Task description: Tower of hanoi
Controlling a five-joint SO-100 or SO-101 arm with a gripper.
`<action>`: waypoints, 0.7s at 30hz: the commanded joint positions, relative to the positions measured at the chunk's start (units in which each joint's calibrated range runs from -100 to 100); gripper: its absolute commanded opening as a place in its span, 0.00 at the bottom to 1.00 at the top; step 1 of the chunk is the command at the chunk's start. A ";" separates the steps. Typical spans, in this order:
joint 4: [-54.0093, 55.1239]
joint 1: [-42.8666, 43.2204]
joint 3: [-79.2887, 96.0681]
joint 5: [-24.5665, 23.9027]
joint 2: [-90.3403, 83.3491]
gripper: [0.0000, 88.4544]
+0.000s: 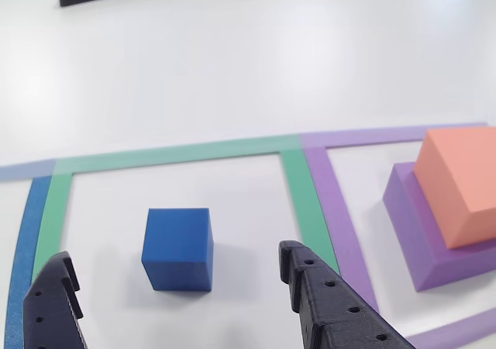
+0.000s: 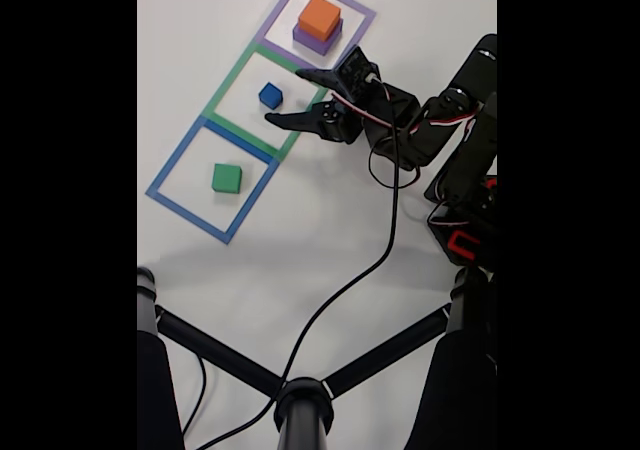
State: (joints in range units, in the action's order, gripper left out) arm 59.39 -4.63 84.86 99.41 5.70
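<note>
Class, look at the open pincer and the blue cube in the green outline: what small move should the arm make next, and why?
Probably ease the pincer forward and down around the blue cube, then close. Its fingers are spread wide and the cube sits just ahead between them, untouched, in the green outline.

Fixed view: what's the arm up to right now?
A Tower of Hanoi run. The hand is open, with the blue cube in the green tape square just ahead of its fingers, not gripped. The salmon-orange block sits on the purple block in the purple square; the green block lies alone in the blue square.
</note>
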 commanded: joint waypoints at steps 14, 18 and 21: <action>4.67 1.16 -8.66 0.59 11.45 0.30; 5.48 1.46 -10.03 0.59 13.29 0.29; 5.48 1.92 -11.03 0.59 14.17 0.28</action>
State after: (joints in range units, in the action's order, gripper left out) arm 63.72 -4.05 75.37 100.00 19.80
